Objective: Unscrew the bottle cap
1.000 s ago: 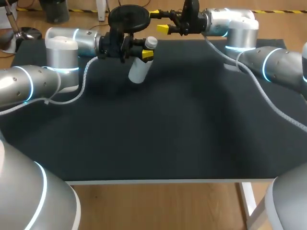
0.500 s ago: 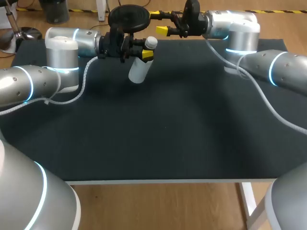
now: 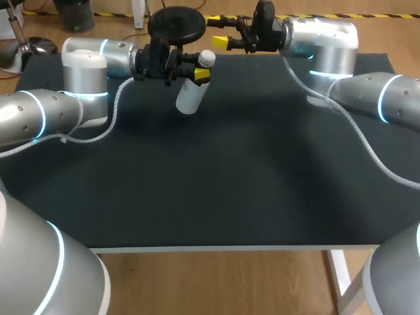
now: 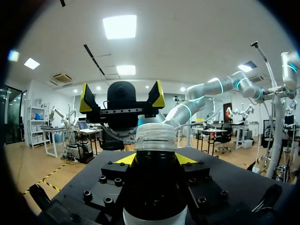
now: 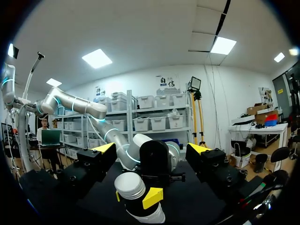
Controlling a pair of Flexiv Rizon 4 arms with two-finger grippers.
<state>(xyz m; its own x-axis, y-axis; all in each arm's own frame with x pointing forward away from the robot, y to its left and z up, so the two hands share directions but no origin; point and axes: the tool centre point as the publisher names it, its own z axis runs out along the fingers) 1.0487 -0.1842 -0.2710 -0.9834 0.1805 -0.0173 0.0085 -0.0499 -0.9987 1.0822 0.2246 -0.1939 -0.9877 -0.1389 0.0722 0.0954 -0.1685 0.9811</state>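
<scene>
Left gripper [image 3: 197,69] clamped on bottle [image 3: 189,96], tilted above table [image 3: 230,177], cap [image 3: 206,58] facing right gripper [image 3: 216,31]. Right gripper spread wide, cap just ahead, slightly low. Line up on cap's axis before closing; pinch cap only.

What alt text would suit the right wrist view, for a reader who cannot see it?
The right gripper is open, its two yellow-tipped fingers spread wide, with the white cap of a bottle just ahead of it. The left gripper is shut on the bottle below the cap.
</scene>
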